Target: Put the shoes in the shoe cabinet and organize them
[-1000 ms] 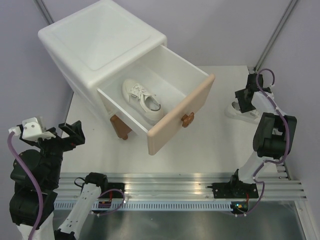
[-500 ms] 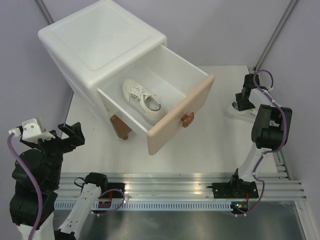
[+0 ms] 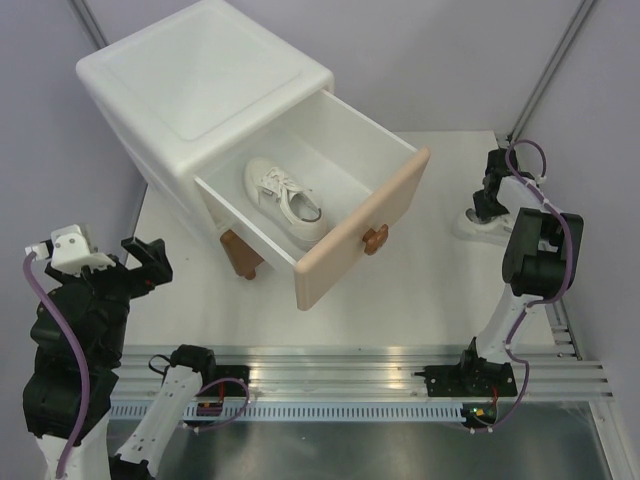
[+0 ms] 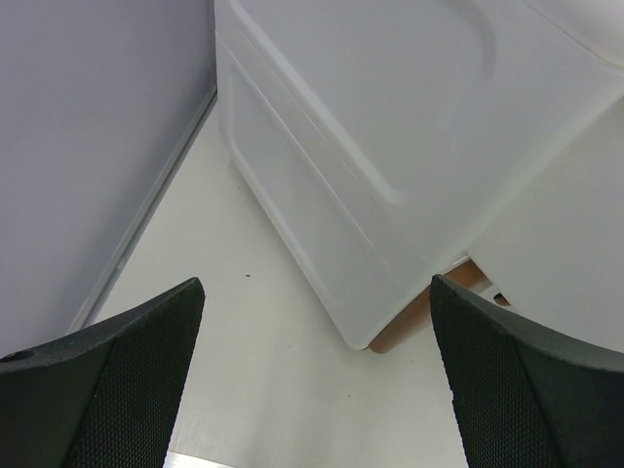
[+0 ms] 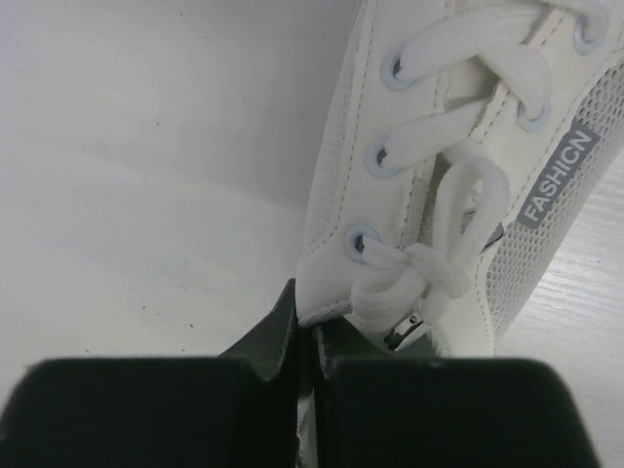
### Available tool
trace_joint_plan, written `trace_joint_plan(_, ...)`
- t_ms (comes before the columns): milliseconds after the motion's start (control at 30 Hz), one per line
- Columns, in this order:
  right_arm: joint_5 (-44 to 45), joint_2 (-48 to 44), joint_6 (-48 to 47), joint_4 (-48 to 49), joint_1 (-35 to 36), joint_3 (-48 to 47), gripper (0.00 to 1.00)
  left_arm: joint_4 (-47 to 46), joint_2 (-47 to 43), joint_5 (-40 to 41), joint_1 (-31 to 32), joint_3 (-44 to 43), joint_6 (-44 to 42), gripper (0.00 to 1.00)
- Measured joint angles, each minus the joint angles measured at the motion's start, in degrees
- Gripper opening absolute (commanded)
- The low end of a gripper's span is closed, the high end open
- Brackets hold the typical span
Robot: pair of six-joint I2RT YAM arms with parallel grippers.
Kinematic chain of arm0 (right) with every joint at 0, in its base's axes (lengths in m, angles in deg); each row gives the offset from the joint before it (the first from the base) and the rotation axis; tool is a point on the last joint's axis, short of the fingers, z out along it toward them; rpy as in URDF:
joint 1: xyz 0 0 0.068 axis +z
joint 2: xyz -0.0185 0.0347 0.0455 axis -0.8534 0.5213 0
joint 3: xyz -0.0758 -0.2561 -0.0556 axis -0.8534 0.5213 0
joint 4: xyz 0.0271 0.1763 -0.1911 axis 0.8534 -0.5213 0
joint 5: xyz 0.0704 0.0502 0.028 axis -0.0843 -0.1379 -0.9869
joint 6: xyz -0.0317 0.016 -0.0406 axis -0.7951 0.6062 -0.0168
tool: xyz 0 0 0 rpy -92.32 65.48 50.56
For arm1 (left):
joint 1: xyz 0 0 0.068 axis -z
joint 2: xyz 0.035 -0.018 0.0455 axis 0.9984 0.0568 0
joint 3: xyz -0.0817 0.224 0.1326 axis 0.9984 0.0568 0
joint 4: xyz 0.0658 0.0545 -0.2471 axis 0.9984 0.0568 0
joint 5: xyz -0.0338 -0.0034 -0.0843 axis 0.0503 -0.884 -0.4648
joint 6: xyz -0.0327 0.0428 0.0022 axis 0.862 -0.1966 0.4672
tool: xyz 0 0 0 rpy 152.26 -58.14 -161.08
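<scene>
The white shoe cabinet (image 3: 200,90) stands at the back left with its upper drawer (image 3: 345,160) pulled out. One white sneaker (image 3: 283,200) lies inside the drawer. A second white sneaker (image 3: 476,228) sits on the table at the far right. My right gripper (image 3: 489,200) is down on it. In the right wrist view that gripper (image 5: 307,327) is shut on the sneaker's (image 5: 458,127) side wall beside the top eyelet. My left gripper (image 3: 145,262) hovers open and holds nothing near the table's front left; its wrist view (image 4: 314,283) faces the cabinet's side (image 4: 370,146). No black shoes are in view.
The drawer's beige front with its bear knob (image 3: 375,238) juts toward the table's middle. A brown cabinet foot (image 3: 240,255) stands under the drawer. Grey walls close in on both sides, and a metal rail (image 3: 350,370) runs along the near edge.
My right gripper has dropped onto the sneaker at the right and closed on its side wall. The left arm has shifted slightly; its gripper stays open.
</scene>
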Motion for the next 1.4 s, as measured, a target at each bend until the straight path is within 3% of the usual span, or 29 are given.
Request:
trace_joint_plan(267, 1.79, -3.21, -7.13, -2.43, 0.96, 0.0, 0.01, -0.98, 1.18, -0.13, 0.0, -0.33, -0.59, 1.0)
trace_joint_plan(633, 0.09, -17.55, -24.3, -2.75, 3.43, -1.38, 0.0, -3.17, 3.3, -0.48, 0.0, -0.59, -1.81, 1.0)
trace_joint_plan(967, -4.17, -20.79, -42.8, -5.64, 6.4, -14.19, 0.0, -3.82, 3.3, -0.87, 0.0, -0.74, -1.84, 1.0)
trace_joint_plan(1400, -8.17, -25.05, -57.92, -6.45, 12.81, -31.54, 0.01, -4.68, 4.39, -2.19, 0.0, -1.18, -1.81, 1.0)
